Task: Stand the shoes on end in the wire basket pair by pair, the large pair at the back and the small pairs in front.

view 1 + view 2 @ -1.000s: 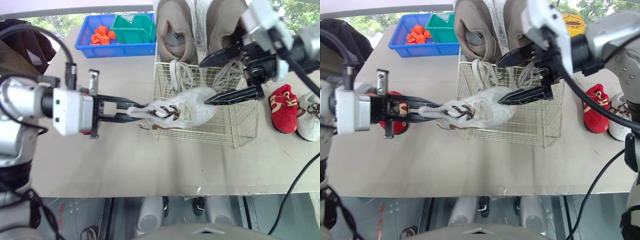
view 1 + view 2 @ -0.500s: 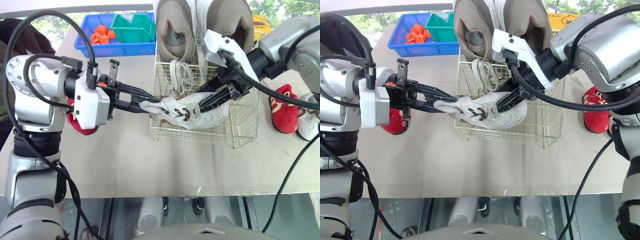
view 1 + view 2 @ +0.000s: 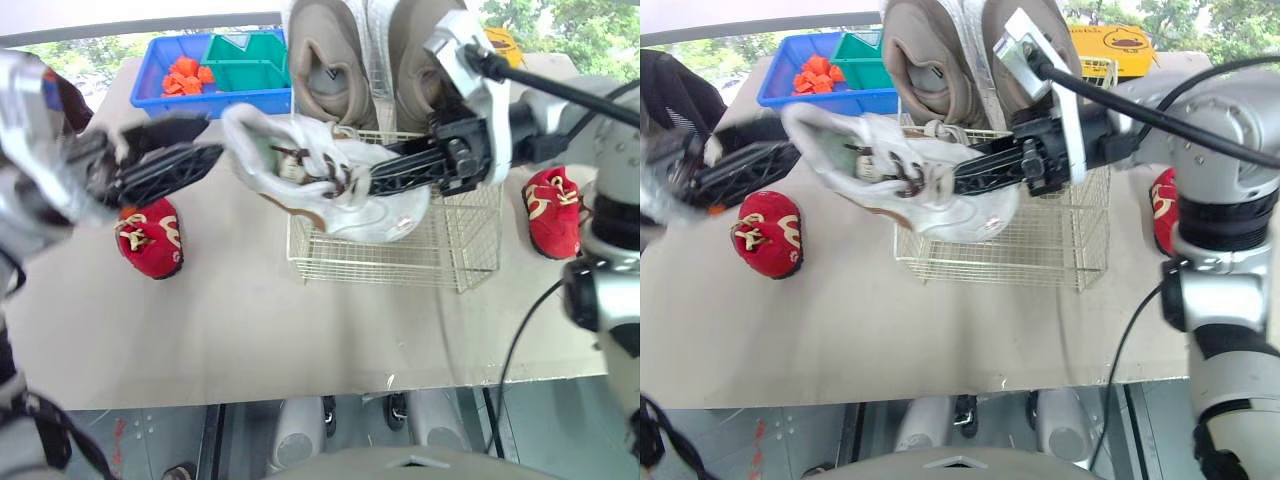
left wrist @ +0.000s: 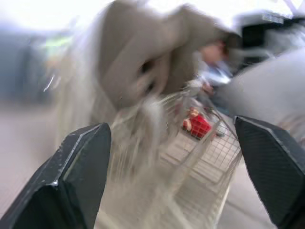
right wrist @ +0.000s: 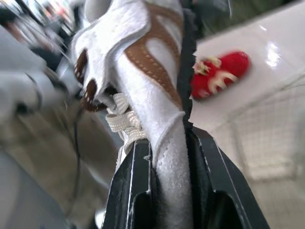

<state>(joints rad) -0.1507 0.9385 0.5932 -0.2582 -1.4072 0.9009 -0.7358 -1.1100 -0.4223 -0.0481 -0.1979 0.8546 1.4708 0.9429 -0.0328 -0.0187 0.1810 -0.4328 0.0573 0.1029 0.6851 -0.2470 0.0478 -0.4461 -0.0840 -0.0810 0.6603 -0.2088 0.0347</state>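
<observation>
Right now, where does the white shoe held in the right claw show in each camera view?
Left eye view: white shoe at upper centre, overlapping the left part of the basket.
Right eye view: left of centre, same pose.
Left wrist view: too blurred to pick it out.
Right wrist view: centre, clamped in the right claw.
Shared landmark: the wire basket.

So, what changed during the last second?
The right gripper has closed on the white shoe and holds it over the wire basket. The left gripper has let go, opened and drawn back to the left. The large pair stays upright at the back; the red shoes stay on the table.
</observation>
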